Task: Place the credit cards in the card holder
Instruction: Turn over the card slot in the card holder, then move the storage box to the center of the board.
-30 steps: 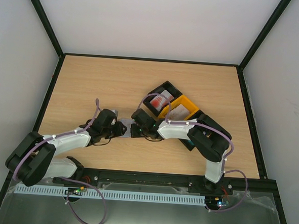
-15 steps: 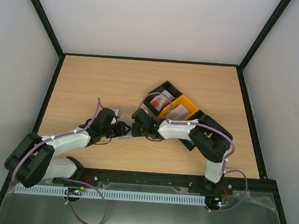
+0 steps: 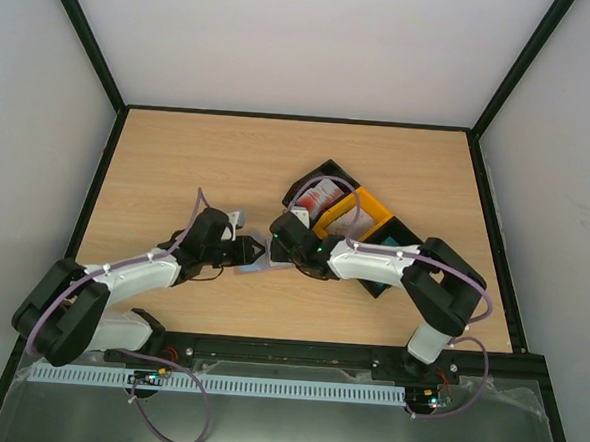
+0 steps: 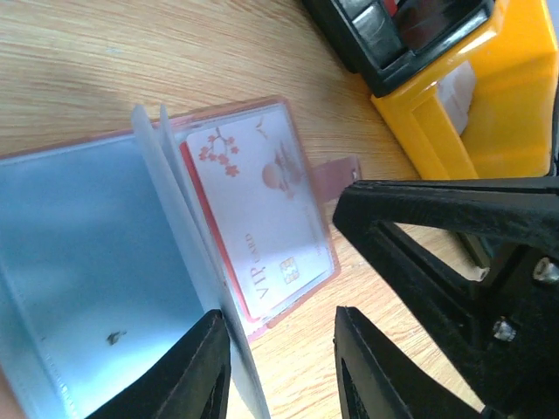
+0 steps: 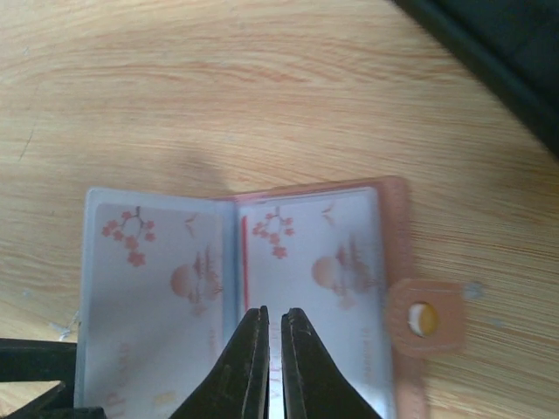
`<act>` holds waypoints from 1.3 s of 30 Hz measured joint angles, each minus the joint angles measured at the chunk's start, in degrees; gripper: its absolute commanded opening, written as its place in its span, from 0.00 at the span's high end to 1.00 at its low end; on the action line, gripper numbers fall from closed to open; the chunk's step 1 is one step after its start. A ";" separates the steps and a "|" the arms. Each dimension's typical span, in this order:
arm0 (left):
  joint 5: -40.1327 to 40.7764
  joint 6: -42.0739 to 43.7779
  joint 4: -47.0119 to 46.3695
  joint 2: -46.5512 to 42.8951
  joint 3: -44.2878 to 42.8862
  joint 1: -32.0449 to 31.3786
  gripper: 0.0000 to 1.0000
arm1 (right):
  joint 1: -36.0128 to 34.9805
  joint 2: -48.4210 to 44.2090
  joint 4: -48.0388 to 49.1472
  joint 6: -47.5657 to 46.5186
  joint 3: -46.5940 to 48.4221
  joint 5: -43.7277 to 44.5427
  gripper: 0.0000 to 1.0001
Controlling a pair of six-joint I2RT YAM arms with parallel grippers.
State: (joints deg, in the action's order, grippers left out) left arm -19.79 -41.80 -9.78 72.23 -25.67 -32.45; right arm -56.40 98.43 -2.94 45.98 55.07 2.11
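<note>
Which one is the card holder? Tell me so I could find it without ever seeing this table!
On the wooden table, look just left of the black and yellow trays, between the left tool and the right tool. The card holder lies open there like a little book. Unlike the boxy trays, it is flat and pinkish-edged, with clear pockets showing white cards with red blossoms.

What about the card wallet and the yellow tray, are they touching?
Apart. The left wrist view shows a strip of bare wooden table between the card holder and the yellow tray.
</note>
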 measured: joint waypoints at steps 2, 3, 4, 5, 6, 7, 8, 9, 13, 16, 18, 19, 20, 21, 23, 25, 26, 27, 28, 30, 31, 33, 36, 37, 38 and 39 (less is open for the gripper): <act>-0.81 0.09 -0.66 1.01 -0.57 0.00 0.63 | 0.00 -1.75 -0.13 0.87 -1.31 1.88 0.93; -1.09 0.17 -1.18 1.49 -0.76 0.00 0.62 | 0.02 -2.78 -0.24 1.25 -1.97 2.95 0.91; -1.64 0.20 -1.62 2.34 -1.18 0.00 0.62 | 0.02 -3.91 -0.28 1.68 -2.62 3.93 0.90; -2.01 0.24 -1.92 3.10 -1.55 0.00 0.61 | 0.02 -5.22 -0.33 2.10 -3.34 5.03 0.89; -2.47 0.22 -2.32 4.04 -1.97 -0.07 0.61 | 0.02 -6.71 -0.50 2.40 -4.04 6.14 0.88; -2.82 0.26 -2.62 4.98 -2.47 -0.15 0.61 | 0.00 -8.24 -0.61 2.84 -4.70 7.28 0.88; -3.10 0.24 -2.97 5.81 -2.91 -0.28 0.61 | 0.02 -9.64 -0.74 3.08 -5.22 8.17 0.86; -3.41 0.24 -3.30 6.86 -3.43 -0.50 0.60 | 0.02 -11.34 -0.90 3.23 -5.81 9.33 0.85; -4.20 0.20 -4.63 10.67 -5.46 -1.68 0.56 | 0.02 -17.51 -1.88 3.43 -7.15 13.33 0.79; -4.20 0.20 -4.83 13.33 -7.04 -2.16 0.53 | 0.31 -20.72 -3.21 3.04 -7.28 14.86 0.74; -3.78 0.44 -4.28 14.62 -8.20 -2.29 0.48 | 0.68 -22.67 -4.61 2.56 -7.30 15.41 0.71; -3.37 0.66 -3.72 14.78 -8.72 -2.32 0.46 | 0.92 -23.56 -5.49 2.14 -7.30 15.58 0.70; -3.02 1.01 -3.02 14.73 -9.16 -2.32 0.44 | 1.07 -24.33 -6.14 1.77 -7.30 15.67 0.68; -2.38 1.20 -2.03 14.38 -9.81 -2.32 0.42 | 1.33 -25.22 -7.04 1.22 -7.30 15.67 0.67; -0.98 1.73 -0.09 12.98 -11.15 -2.32 0.37 | 2.16 -27.63 -9.29 -0.15 -7.30 15.52 0.62; 0.61 2.16 1.90 10.34 -12.13 -2.32 0.29 | 3.30 -30.16 -11.74 -1.79 -7.06 15.28 0.56; 1.25 2.54 2.69 8.81 -12.35 -2.32 0.26 | 3.89 -31.15 -12.74 -2.40 -6.88 15.08 0.54; 2.32 2.54 3.87 6.73 -12.55 -2.32 0.24 | 4.72 -32.26 -14.08 -3.39 -6.56 14.60 0.52; 3.41 2.43 5.07 4.22 -12.61 -2.32 0.22 | 5.64 -33.27 -15.54 -4.31 -6.14 14.12 0.50; 5.14 2.51 6.99 0.07 -12.59 -2.32 0.18 | 7.63 -34.84 -18.38 -5.86 -5.27 13.11 0.47; 5.95 2.40 8.04 -2.29 -12.55 -2.32 0.16 | 8.52 -35.52 -19.82 -6.47 -4.90 12.92 0.44; 7.45 2.21 9.51 -6.82 -12.09 -2.32 0.13 | 9.97 -36.59 -22.51 -7.06 -4.59 12.85 0.40; 9.20 1.75 11.63 -12.76 -10.54 -2.29 0.08 | 11.52 -38.29 -27.63 -7.08 -4.59 13.33 0.40; 9.66 1.62 12.50 -14.64 -9.84 -2.29 0.07 | 11.80 -38.95 -29.14 -6.82 -4.66 13.60 0.41; 10.05 1.60 13.46 -16.24 -9.31 -2.27 0.06 | 11.96 -39.63 -30.27 -6.47 -4.90 13.99 0.41; 10.43 1.62 14.21 -17.51 -8.85 -2.25 0.05 | 12.13 -40.41 -31.80 -5.97 -5.22 14.67 0.43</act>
State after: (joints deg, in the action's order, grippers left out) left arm -9.37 -40.18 4.43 54.72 -34.52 -34.70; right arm -44.27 58.02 -34.74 40.01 49.84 16.78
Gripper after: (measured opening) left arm 0.924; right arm 0.596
